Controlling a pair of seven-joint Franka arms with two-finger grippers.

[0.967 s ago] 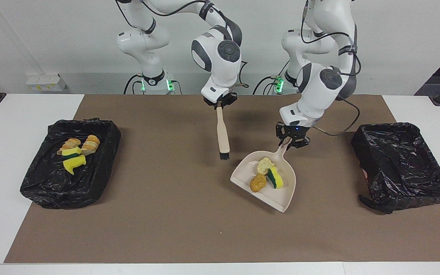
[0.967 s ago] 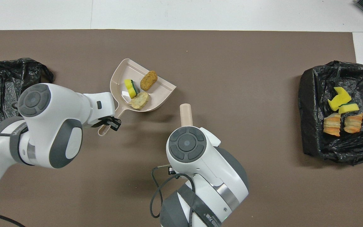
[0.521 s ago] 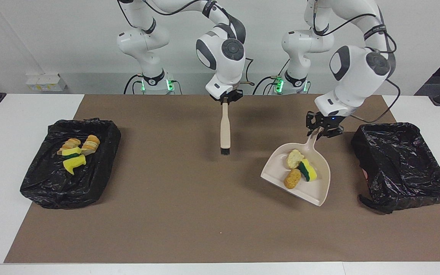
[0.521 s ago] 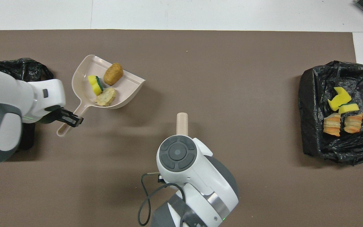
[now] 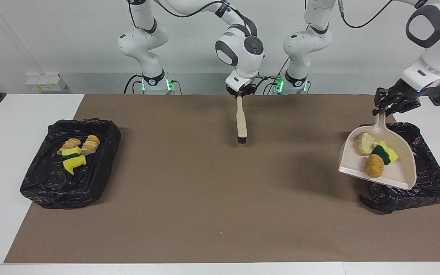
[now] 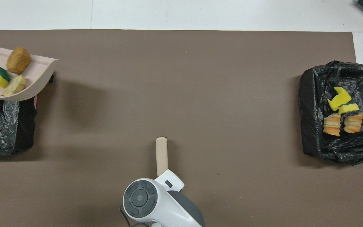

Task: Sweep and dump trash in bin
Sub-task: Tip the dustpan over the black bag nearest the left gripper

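Note:
My left gripper [image 5: 385, 107] is shut on the handle of the beige dustpan [image 5: 403, 172], holding it up in the air over the black-lined bin [image 5: 432, 173] at the left arm's end. The pan [image 6: 41, 67] carries the trash: a brown lump [image 5: 374, 166], a pale bread-like lump [image 5: 364, 143] and a yellow sponge piece with green backing [image 5: 387, 153]. These trash pieces [image 6: 18, 60] lie inside the pan. My right gripper [image 5: 240, 93] is shut on a beige brush [image 5: 241, 120] that hangs bristles down over the mat near the robots. In the overhead view the right wrist hides its fingers.
A second black-lined bin [image 5: 52, 183] sits at the right arm's end with several sponge and bread scraps [image 5: 75, 151] in it, also seen from overhead as scraps [image 6: 342, 115]. A brown mat [image 5: 189, 198] covers the table's middle.
My left arm has lifted the loaded dustpan and carried it from the mat's middle to over the bin at its end. My right arm has drawn the brush back toward the robots.

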